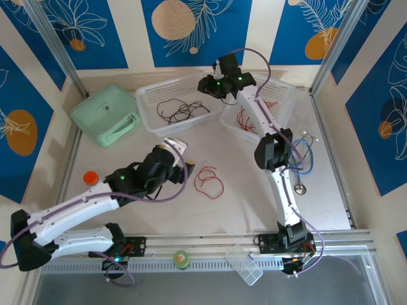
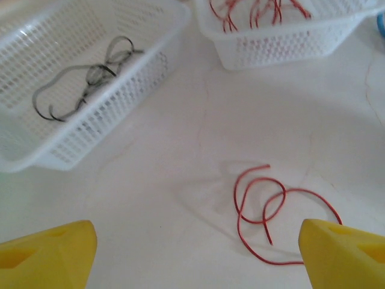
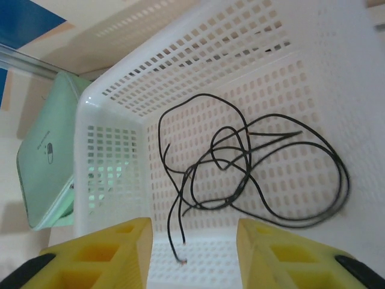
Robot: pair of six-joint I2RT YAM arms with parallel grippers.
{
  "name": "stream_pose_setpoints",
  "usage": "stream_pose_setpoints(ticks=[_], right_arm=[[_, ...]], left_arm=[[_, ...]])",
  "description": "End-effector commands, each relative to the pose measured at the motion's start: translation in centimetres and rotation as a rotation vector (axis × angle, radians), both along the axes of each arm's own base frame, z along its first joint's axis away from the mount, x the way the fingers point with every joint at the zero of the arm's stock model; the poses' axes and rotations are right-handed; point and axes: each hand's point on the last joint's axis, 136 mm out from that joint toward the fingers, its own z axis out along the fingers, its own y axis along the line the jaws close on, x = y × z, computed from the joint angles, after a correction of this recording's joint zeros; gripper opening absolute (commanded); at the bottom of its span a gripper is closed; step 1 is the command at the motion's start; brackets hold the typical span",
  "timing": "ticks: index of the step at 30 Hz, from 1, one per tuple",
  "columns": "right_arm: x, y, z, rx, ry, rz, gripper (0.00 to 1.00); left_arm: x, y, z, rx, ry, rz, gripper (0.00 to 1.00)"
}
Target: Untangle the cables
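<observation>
Judging the red cable [image 2: 263, 221] light, limp and springy, I favour pinching its free end; my left jaws and right jaws stand open, empty.

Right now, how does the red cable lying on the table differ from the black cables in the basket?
The red cable lies loose on the bare table; the black cables sit inside a white basket. The red cable forms a few open loops; the black cables cross over one another in a wider tangle. Both are thin, curly strands.
</observation>
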Motion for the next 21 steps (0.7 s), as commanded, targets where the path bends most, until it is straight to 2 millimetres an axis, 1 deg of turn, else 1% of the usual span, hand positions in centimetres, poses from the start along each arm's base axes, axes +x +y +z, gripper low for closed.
stream_pose_setpoints(ticks=[1,3,5,8,9,12,15,18,21], right_arm=[[-4.0,-3.0,6.5,-0.065,-0.1,-0.042,0.39],[-6.5,-4.8,7.7,-0.076,-0.125,-0.077,0.39],[-9.2,-6.5,8.3,-0.077,-0.149,-0.106,0.39],[-13.5,-9.0,8.4,-0.079,-0.165,-0.147,0.39],[-15.0,-9.8,8.0,-0.083,-0.159,-0.16,0.38],[-19.0,-11.5,6.9,-0.076,-0.145,-0.176,0.39],[-22.1,-12.7,5.5,-0.07,-0.112,-0.185,0.39],[-24.6,-13.7,4.3,-0.07,-0.086,-0.202,0.38],[-26.3,-14.7,3.2,-0.078,-0.063,-0.224,0.38]], left_arm=[[-0.5,-1.5,-2.6,0.037,0.147,-0.044,0.85],[-0.2,-2.5,-4.6,0.051,0.229,-0.058,0.82],[0.2,-3.4,-6.7,0.026,0.33,-0.081,0.78],[0.8,-4.7,-9.5,-0.014,0.451,-0.115,0.72],[1.1,-5.0,-10.4,-0.014,0.475,-0.122,0.7],[1.5,-5.9,-12.9,0.009,0.529,-0.147,0.67],[1.9,-6.6,-15.1,0.038,0.574,-0.162,0.64],[2.2,-6.9,-17.1,0.073,0.603,-0.162,0.58],[2.3,-7.1,-18.2,0.083,0.614,-0.164,0.53]])
